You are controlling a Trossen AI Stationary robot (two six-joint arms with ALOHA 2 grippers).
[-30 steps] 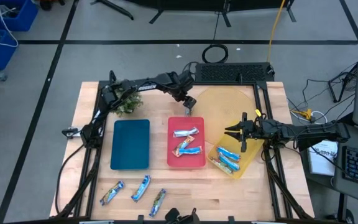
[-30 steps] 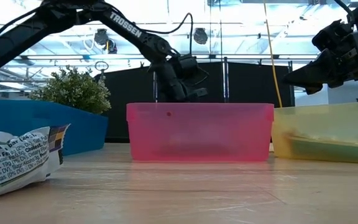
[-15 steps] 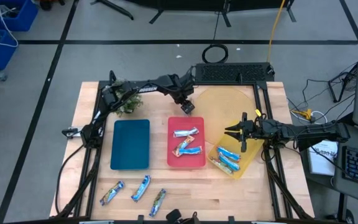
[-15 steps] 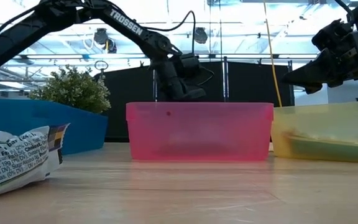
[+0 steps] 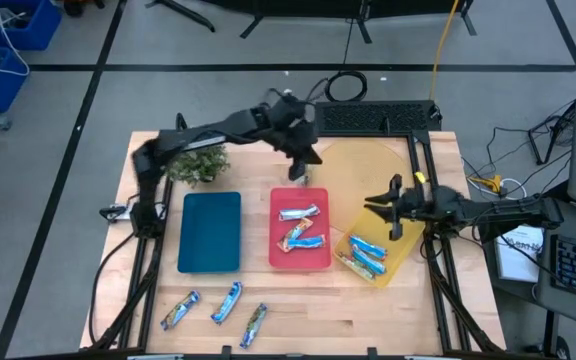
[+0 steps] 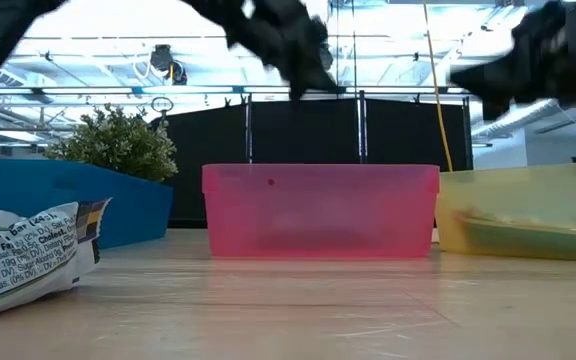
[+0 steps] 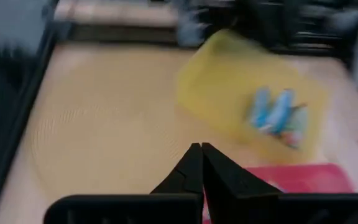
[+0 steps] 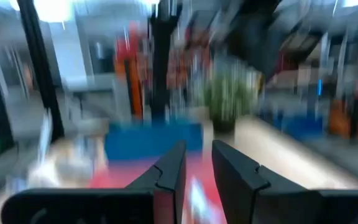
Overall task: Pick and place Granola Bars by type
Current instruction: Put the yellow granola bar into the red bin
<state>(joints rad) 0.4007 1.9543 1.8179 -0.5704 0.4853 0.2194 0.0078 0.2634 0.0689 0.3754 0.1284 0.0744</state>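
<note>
Three granola bars (image 5: 299, 225) lie in the red tray (image 5: 276, 250), and several lie in the yellow tray (image 5: 401, 262). Three more bars (image 5: 227, 301) lie on the table near its front edge; the low view shows one of them close up (image 6: 28, 255). The blue tray (image 5: 209, 231) holds nothing. My left gripper (image 5: 299, 175) hangs shut and empty high above the red tray's far edge, its fingertips together (image 7: 199, 148). My right gripper (image 5: 388, 215) hovers above the yellow tray's far left part. It is open, and nothing is between its fingers (image 8: 199, 149).
A small green plant (image 5: 198, 165) stands at the far left of the table, behind the blue tray. A black frame (image 5: 373, 118) borders the far edge. Bare wood lies between the trays and the loose bars at the front.
My left gripper has shut with nothing in it and risen well above the red tray's far edge, its arm swinging up. My right gripper has risen a little above the yellow tray. The bars and trays have stayed where they were.
</note>
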